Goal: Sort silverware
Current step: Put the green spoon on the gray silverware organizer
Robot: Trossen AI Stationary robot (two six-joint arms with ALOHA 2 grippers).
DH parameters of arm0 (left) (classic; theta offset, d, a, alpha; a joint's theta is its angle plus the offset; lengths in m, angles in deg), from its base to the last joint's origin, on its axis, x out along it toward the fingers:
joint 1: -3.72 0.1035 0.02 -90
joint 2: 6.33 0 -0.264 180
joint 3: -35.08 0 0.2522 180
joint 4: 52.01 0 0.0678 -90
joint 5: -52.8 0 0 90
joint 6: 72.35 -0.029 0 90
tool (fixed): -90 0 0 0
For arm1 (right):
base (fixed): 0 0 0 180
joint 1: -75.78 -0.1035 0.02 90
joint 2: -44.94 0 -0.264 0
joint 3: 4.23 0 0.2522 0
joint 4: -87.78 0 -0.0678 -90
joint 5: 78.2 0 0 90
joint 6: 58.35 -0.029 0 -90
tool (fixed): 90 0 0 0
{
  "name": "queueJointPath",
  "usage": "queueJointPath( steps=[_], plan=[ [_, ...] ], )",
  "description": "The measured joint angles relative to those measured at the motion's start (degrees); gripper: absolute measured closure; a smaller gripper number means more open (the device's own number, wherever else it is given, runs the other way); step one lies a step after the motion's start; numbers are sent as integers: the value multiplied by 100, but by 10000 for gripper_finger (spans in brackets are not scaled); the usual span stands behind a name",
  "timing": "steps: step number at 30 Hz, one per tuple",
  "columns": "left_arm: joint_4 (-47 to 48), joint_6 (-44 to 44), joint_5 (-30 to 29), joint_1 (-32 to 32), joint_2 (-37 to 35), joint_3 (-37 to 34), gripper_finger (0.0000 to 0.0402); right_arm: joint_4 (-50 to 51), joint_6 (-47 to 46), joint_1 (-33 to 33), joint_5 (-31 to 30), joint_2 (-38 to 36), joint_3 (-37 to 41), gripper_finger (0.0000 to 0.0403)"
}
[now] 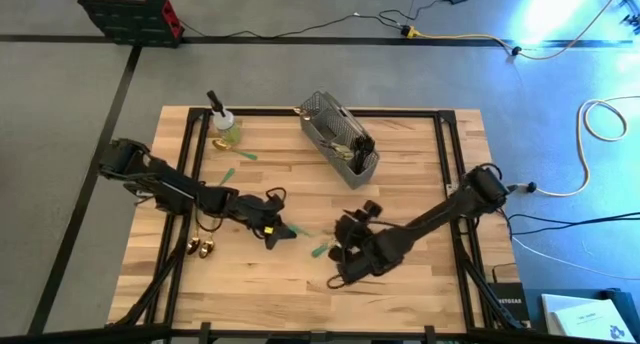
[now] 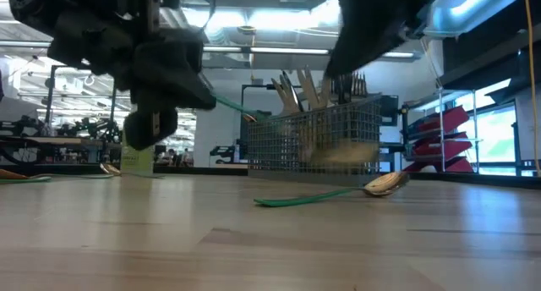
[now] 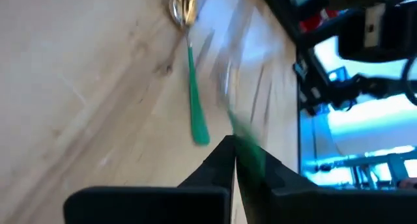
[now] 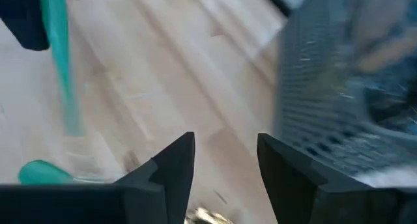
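A light, stiff, slippery green-handled utensil [image 3: 244, 136] was pinched by its thin handle in the left hand [image 3: 232, 160]; the right hand [image 4: 225, 160] was held part-open, empty.

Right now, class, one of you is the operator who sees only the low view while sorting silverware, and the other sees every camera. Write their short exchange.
Operator: Which arm holds the raised green handle?
Observer: The left gripper; its wrist view shows it shut on the green-handled utensil.
Operator: Is the other arm carrying anything?
Observer: No. The right gripper is open and empty, facing the caddy.
Operator: Where is the spoon on the table?
Observer: In the high view, the green-handled spoon lies between the two grippers.
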Motion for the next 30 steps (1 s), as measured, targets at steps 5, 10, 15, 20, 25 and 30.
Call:
queueJointPath(
  steps=[5, 10, 15, 20, 25, 30],
  plan=[
    [309, -23, -147, 238, -659, -264, 400, 1129, -1255, -640, -737, -190, -280, 251],
    [788, -199, -252, 337, -1238, -316, 401, 1477, -1990, -1077, -1316, -272, -333, 251],
    [1469, -370, -397, 268, -1522, -321, 401, 1519, -2100, -1104, -1330, -256, -331, 251],
    [1749, -592, -475, 200, -1657, -323, 401, 1480, -2075, -1006, -1325, -251, -331, 252],
    [1752, -773, -502, 198, -1671, -323, 401, 1423, -2060, -894, -1036, -251, -223, 252],
    [1927, -966, -488, 175, -1662, -323, 402, 1329, -2311, -705, -438, -248, 113, 252]
  ],
)
